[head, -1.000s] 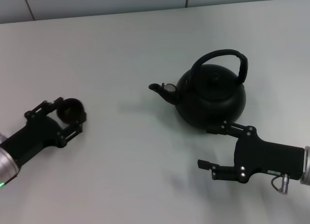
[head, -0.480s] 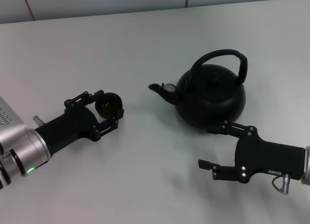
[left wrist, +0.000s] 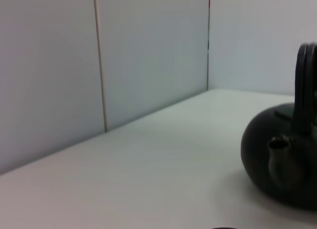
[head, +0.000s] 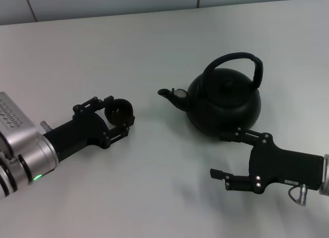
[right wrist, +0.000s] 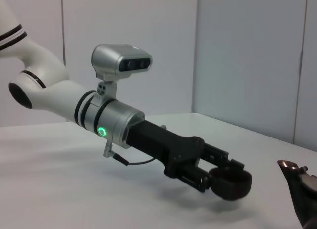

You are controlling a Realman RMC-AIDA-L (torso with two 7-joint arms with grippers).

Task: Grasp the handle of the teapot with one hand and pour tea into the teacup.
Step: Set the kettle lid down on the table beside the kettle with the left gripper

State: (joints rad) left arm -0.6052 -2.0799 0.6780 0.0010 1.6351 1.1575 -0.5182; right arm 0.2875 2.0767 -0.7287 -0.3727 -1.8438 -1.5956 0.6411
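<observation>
The left tool, left of centre, clamps the teacup near the teapot spout, probably readying a short pour. At lower right, the right tool gapes empty below the pot, its handle ungrasped.

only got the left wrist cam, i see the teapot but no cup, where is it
Observer: The cup is in the left gripper, which is shut on it, out to the left of the teapot and apart from its spout.
Operator: ok and is anything on the handle
Observer: No. The handle is free. The right gripper is open, low beside the teapot's near side.
</observation>
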